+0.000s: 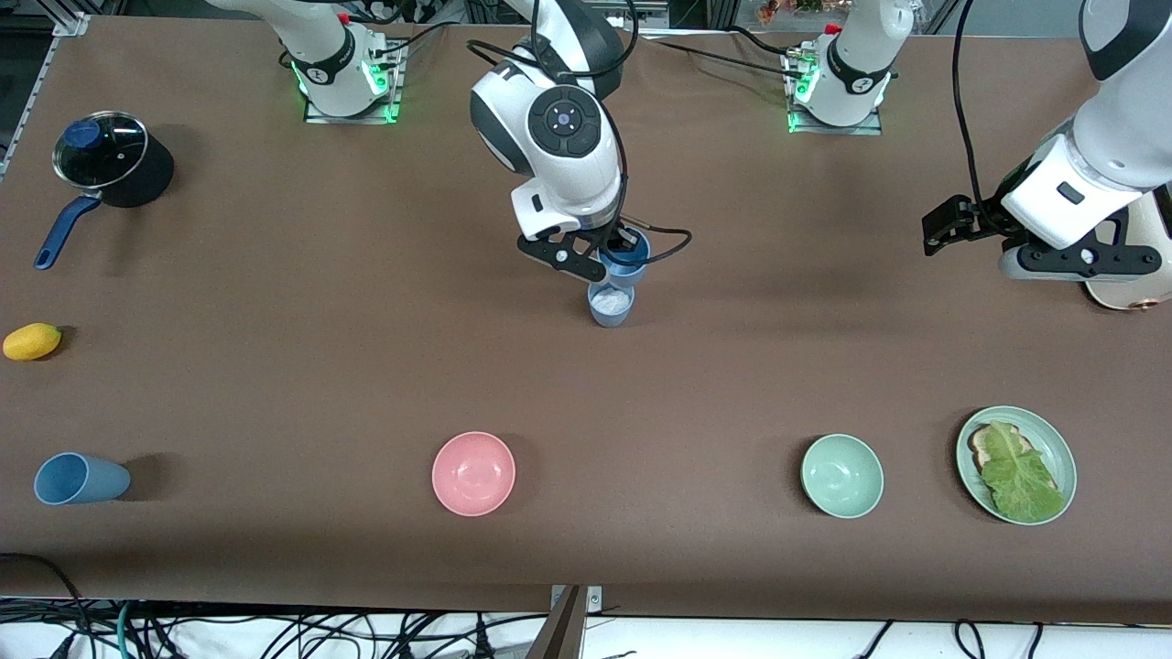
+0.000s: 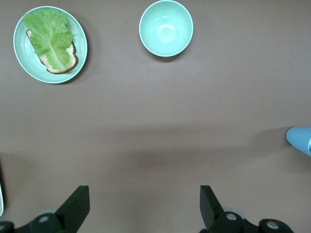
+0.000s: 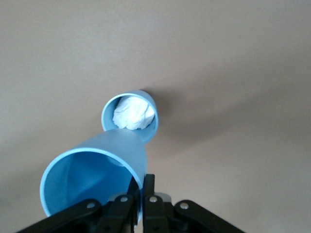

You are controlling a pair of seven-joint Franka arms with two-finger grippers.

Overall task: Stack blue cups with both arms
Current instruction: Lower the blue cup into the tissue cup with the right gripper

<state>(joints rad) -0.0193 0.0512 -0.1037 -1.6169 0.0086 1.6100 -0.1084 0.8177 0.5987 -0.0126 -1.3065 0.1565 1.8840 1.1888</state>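
- Three blue cups counted. One stood upright mid-table [image 1: 611, 306] with something white and crumpled inside it, seen also from the right wrist [image 3: 130, 116].
- A second cup [image 1: 626, 258] was held in the air by the right gripper [image 1: 612, 256], over the upright cup and tilted, mouth open toward the wrist camera [image 3: 95, 177]. Fingers clamped on its rim, one inside the wall and one outside.
- The third cup [image 1: 81, 479] lay on its side toward the right arm's end of the table, nearer the front camera than the lemon.
- Two arms. The right arm reached from its base to mid-table. The left arm waited over the left arm's end of the table, its gripper [image 1: 957, 224] up in the air with fingers [image 2: 75, 206] set wide apart, nothing between them.
- Two bowls, both upright, both nearer the front camera than the standing cup: one pink bowl [image 1: 473, 473], one pale green bowl [image 1: 841, 475].
- One green plate [image 1: 1055, 437] beside the green bowl, toward the left arm's end, carrying one slice of bread under one lettuce leaf [image 1: 1021, 474].
- One black pot [image 1: 114, 160] with a glass lid and a blue handle, close to the right arm's base end.
- One yellow lemon [image 1: 32, 341] between pot and lying cup.
- One cream-coloured object [image 1: 1135, 288] partly hidden under the left arm; could not tell what it was.
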